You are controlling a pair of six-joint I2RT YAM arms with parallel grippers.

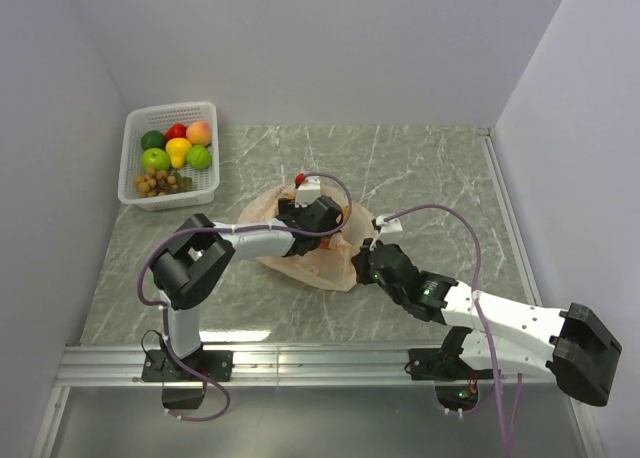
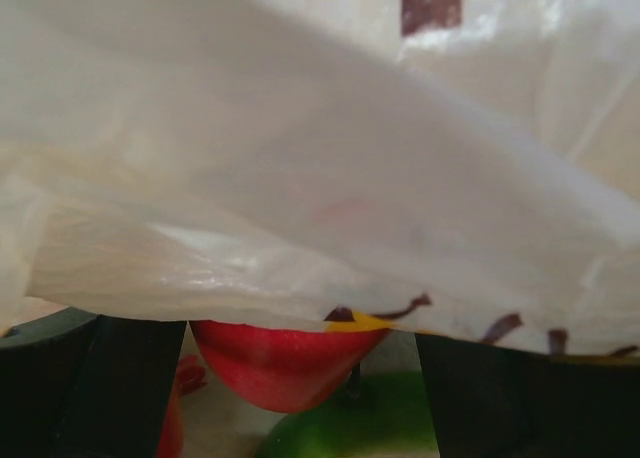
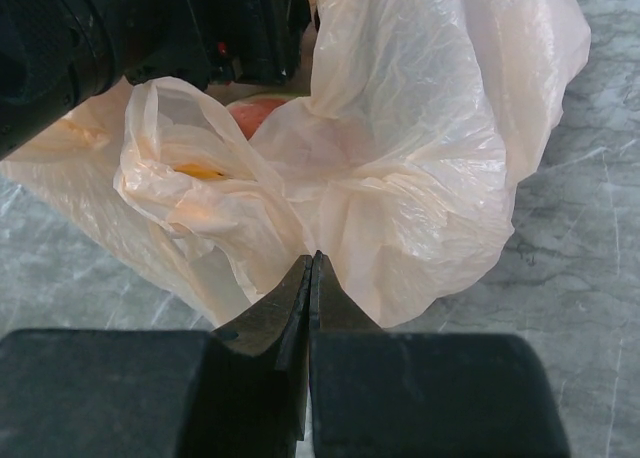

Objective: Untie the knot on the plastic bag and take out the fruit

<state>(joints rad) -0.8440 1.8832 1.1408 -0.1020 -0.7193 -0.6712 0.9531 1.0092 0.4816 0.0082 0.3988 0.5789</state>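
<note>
The plastic bag (image 1: pixel 300 253) lies crumpled and open in the middle of the table; no knot shows. My left gripper (image 1: pixel 318 218) reaches into the bag from the left side. In the left wrist view the bag's film (image 2: pixel 300 158) hangs over the gripper (image 2: pixel 300 378), whose jaws stand apart around a red-yellow apple (image 2: pixel 275 363), with something green (image 2: pixel 350 428) below. My right gripper (image 1: pixel 362 261) is shut on the bag's near edge (image 3: pixel 400 178); its closed tips (image 3: pixel 312 263) pinch the film. A reddish fruit with a green rim (image 3: pixel 255 113) shows inside the bag.
A white basket (image 1: pixel 130 143) at the far left holds green apples (image 1: pixel 155 159), a yellow pear (image 1: pixel 178 151), red and peach-coloured fruit and a cluster of tan balls (image 1: pixel 155 183). A small red thing (image 1: pixel 299 179) sits at the bag's far edge. Walls close in left and right.
</note>
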